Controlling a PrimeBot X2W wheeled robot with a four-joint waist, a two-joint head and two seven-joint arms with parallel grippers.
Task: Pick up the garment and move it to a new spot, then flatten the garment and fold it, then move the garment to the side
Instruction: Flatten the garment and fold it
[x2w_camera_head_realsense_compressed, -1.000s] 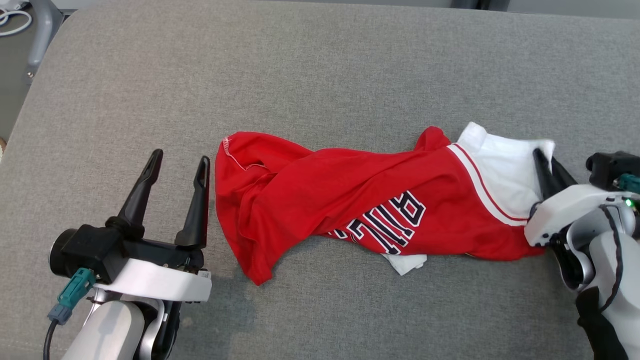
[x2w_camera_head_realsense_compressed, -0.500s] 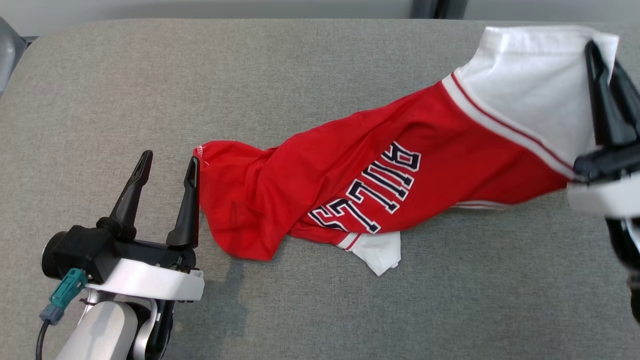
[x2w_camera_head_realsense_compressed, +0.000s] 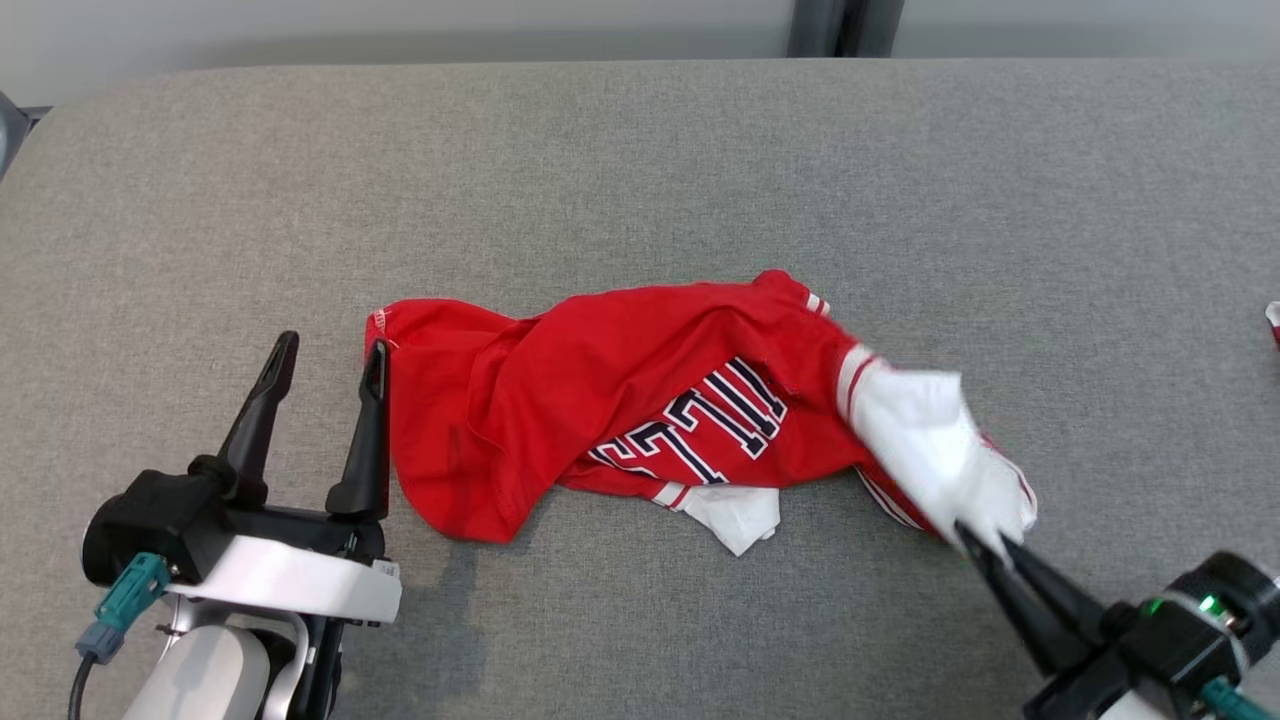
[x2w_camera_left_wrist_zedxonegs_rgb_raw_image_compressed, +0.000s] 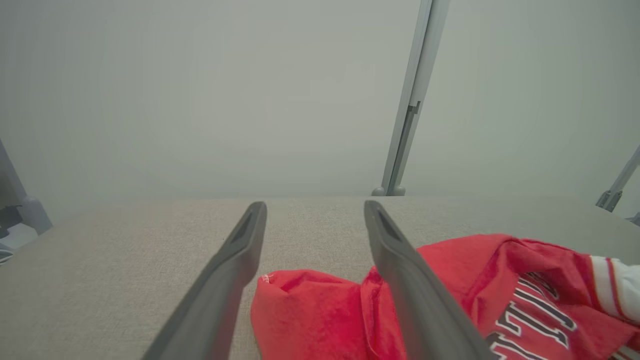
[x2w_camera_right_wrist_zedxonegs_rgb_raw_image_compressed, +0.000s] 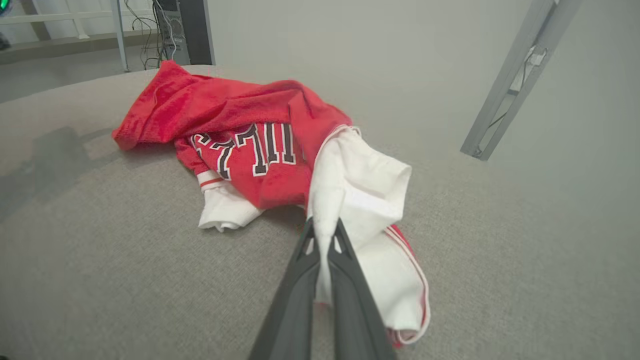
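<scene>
Right gripper (x2w_camera_head_realsense_compressed: 985, 535), pressed together, pinches the white sleeve (x2w_camera_head_realsense_compressed: 930, 440) of a crumpled red jersey (x2w_camera_head_realsense_compressed: 600, 390) with navy lettering, lying mid-cushion (x2w_camera_head_realsense_compressed: 640, 150); left gripper (x2w_camera_head_realsense_compressed: 333, 345) stands spread beside its hem. Half a second ago that sleeve was raised; now it sags low. The long axis runs left-right, sleeve rightward

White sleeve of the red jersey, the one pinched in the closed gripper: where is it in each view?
Head view: white sleeve, right of centre, tip in the shut right gripper.
Left wrist view: low at the right edge.
Right wrist view: centre, rising from the closed fingers.
Shared landmark: the dark lettering on the red jersey, beside the sleeve.
</scene>
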